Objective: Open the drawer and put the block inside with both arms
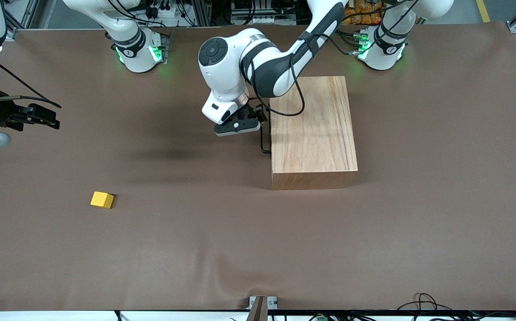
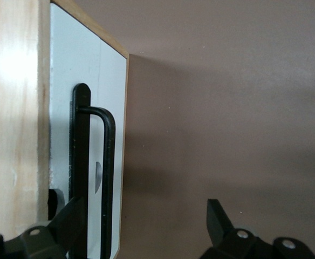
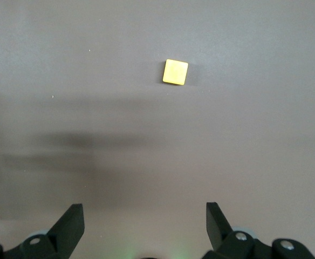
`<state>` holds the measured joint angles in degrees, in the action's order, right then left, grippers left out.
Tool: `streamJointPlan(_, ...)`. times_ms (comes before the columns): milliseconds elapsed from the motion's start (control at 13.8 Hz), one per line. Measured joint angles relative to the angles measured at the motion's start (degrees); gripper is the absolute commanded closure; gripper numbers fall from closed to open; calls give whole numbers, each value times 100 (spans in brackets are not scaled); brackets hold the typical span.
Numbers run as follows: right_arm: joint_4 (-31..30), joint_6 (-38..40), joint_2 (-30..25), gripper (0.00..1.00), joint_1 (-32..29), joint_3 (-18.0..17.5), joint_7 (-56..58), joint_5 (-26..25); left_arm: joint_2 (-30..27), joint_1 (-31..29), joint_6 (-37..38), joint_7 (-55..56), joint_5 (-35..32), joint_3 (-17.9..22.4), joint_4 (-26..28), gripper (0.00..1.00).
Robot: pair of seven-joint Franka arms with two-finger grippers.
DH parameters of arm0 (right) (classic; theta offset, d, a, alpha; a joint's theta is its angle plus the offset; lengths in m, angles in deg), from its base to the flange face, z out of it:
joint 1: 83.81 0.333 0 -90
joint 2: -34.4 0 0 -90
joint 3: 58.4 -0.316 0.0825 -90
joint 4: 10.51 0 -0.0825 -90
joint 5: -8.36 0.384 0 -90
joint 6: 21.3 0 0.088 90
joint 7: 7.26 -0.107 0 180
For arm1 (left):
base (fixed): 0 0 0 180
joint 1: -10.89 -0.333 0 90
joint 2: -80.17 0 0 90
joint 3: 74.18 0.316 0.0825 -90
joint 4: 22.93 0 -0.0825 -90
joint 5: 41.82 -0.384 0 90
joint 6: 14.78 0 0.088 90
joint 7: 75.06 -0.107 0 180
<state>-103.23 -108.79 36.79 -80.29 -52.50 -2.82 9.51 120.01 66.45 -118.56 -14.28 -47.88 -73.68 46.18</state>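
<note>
While brown cloth covers the table (image 1: 258, 249), the left gripper (image 1: 237, 126) is spread at the shut drawer (image 2: 87, 108) handle (image 2: 108, 183), the right gripper (image 1: 39, 117), half cut off, gapes above the table, and the block (image 1: 102, 199) lies near it.

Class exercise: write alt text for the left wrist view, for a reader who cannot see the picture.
The left gripper is open at the closed drawer, one of its fingers by the thin black handle on the white front panel and the other over the brown table cover. The light-wood box that holds the drawer runs along one edge of the picture.
</note>
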Motion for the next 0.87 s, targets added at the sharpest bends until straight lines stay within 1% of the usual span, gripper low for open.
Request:
streamJointPlan(290,0,0,0,0,0,0,0,0,164,82,-23,-173,-12,4,-1,0)
streamJointPlan(869,-2,0,0,0,0,1,0,0,262,108,-10,-586,-187,27,-1,0)
